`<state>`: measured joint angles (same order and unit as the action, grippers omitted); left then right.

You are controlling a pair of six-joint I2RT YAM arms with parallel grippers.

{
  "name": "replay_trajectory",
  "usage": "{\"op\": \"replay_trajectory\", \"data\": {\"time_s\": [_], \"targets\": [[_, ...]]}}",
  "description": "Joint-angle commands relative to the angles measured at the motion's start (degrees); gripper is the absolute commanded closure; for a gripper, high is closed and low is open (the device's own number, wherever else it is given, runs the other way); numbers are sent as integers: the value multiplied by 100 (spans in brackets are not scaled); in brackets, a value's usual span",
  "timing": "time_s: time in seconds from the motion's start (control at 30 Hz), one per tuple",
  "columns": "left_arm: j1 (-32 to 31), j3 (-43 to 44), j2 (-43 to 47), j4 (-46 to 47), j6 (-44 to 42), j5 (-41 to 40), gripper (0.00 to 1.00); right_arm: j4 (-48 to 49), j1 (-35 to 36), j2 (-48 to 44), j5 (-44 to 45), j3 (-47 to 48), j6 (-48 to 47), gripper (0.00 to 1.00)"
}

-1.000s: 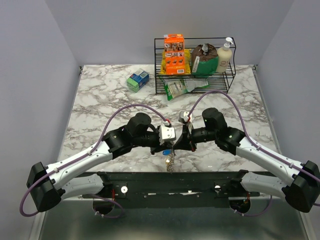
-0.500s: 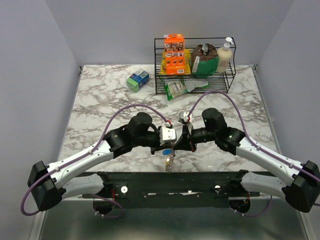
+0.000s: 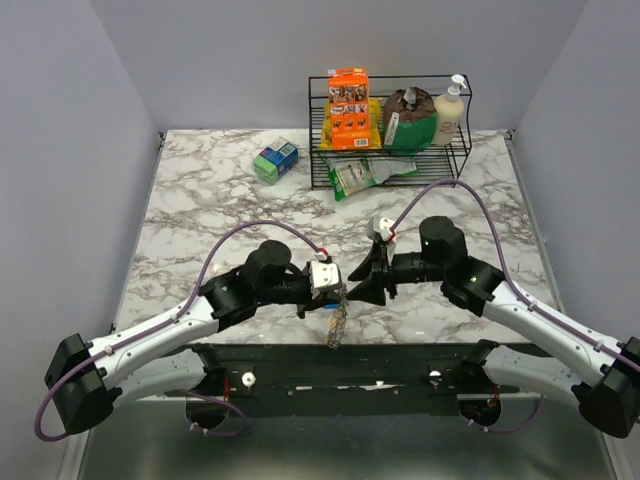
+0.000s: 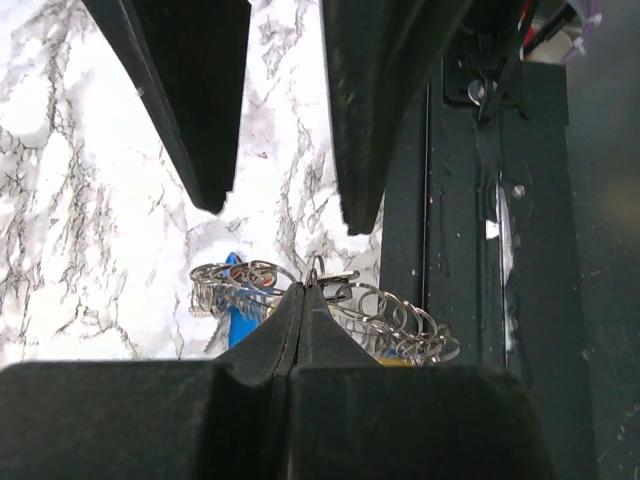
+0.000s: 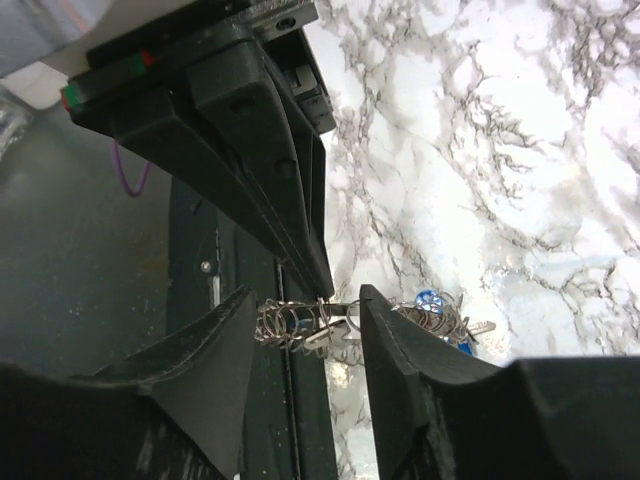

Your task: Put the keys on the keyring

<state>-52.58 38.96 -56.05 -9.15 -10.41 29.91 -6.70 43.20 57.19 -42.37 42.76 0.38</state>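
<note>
L claw point(image 4: 303, 295) is clenched on the thin coiled silver metal keyring point(image 4: 395, 328), pinching it at the top. The ring hangs from it over the near edge of the white marble surface point(image 3: 200, 200), about mid-width. A blue-headed silver key point(image 4: 238, 312) dangles beside it; can't tell if it's threaded. R claw point(image 5: 305, 298) is released, fingers just short of the ring, tip-to-tip w/ L. The ring's long axis runs across R's gap, finger to finger, so you'd likely reach R further to the ring, then close.
</note>
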Motion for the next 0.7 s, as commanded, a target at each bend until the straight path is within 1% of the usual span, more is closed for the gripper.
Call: {"op": "replay_trajectory", "data": {"time_s": [0.0, 0.03, 0.13, 0.27, 0.4, 0.43, 0.5, 0.67], "targets": [[-7, -371, 462, 1335, 505, -266, 100, 266, 39, -216, 282, -110, 216, 43], [-7, -563, 533, 1659, 610, -327, 100, 283, 39, -243, 317, -128, 251, 43], [-7, -932, 788, 2248, 786, -581, 100, 344, 39, -331, 405, -224, 287, 42], [-7, -1320, 1017, 2803, 909, -794, 100, 476, 39, -419, 353, -374, 340, 42], [-7, -1689, 1158, 3427, 1015, -820, 100, 617, 31, -489, 264, -567, 375, 43], [-7, -1838, 1175, 3707, 1163, -820, 100, 617, 31, -507, 238, -620, 375, 43], [-7, -1962, 1228, 3955, 1243, -776, 100, 828, 31, -560, 115, -664, 349, 43], [-7, -2349, 1290, 4763, 1270, -583, 100, 1083, 31, -735, -87, -822, 305, 41]]}}
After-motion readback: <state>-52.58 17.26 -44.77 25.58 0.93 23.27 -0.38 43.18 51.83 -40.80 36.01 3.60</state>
